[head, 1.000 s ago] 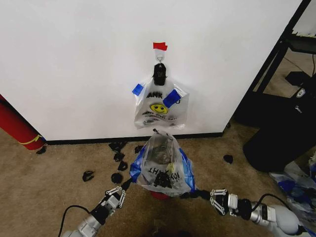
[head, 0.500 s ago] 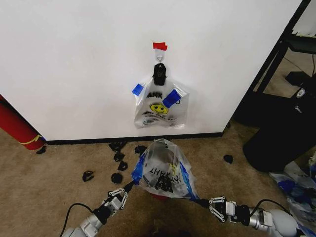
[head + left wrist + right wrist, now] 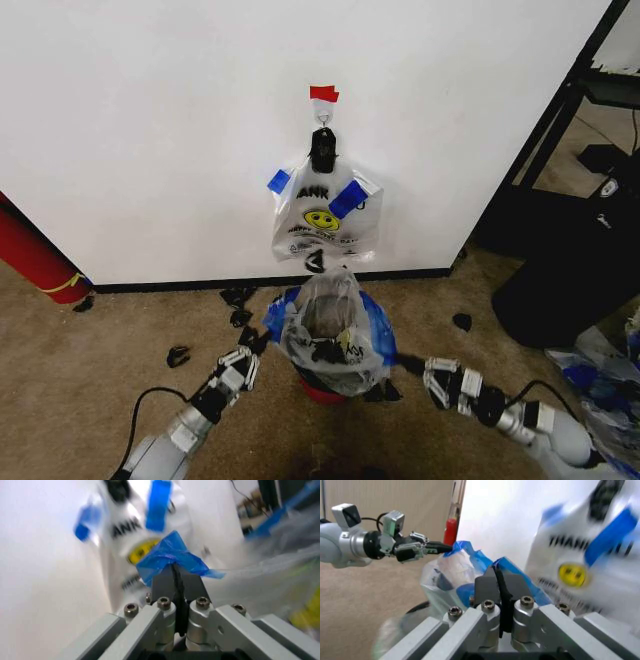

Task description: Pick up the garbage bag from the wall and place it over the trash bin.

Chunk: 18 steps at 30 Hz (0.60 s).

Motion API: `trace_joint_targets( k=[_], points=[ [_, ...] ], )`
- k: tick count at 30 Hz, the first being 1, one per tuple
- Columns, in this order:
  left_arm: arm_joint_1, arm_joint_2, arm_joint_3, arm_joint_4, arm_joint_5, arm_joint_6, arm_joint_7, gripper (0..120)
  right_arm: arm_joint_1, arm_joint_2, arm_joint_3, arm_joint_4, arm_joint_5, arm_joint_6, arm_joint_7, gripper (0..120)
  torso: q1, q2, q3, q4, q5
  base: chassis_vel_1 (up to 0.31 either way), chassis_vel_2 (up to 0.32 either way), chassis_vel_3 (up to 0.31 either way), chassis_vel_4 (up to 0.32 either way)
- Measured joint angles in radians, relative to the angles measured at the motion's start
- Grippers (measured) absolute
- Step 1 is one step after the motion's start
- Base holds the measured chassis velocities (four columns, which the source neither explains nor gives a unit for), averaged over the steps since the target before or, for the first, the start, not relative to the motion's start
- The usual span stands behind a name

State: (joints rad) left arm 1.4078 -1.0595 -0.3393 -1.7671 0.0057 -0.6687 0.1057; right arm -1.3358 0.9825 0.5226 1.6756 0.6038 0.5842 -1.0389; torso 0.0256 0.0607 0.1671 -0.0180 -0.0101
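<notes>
Probably the thin plastic can tear or slip, because the left gripper (image 3: 255,345) and the right gripper (image 3: 405,362) both pinch the blue rim and pull it apart. Beyond them the crinkly clear garbage bag (image 3: 332,335) hangs open over the trash bin (image 3: 320,390), near the wall (image 3: 150,130).

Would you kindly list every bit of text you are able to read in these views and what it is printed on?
"THAN": right wrist view, clipped smiley bag on the wall, above its yellow face.
"ANK": same bag in the head and left wrist views.
Smaller lines under the smiley: too blurred to read.
Black print on the garbage bag: illegible.
</notes>
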Motion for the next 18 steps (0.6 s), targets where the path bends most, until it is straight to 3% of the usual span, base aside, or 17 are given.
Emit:
trace_joint_targets(
  k=[7,18],
  points=[
    [-0.021,-0.012,-0.024,-0.079,-0.077,0.032,-0.003,0,0.071,-0.022,0.036,0.038,-0.004,-0.03,0.014,0,0.0,0.0,0.0,0.0,0.0001,0.0,0.0,0.0,0.0],
    [-0.07,-0.055,-0.023,-0.077,-0.148,0.021,-0.046,0,0.112,-0.054,0.072,0.042,-0.021,-0.032,0.054,0,0.0,0.0,0.0,-0.0001,0.0001,0.0,0.0,0.0,0.0]
  ],
)
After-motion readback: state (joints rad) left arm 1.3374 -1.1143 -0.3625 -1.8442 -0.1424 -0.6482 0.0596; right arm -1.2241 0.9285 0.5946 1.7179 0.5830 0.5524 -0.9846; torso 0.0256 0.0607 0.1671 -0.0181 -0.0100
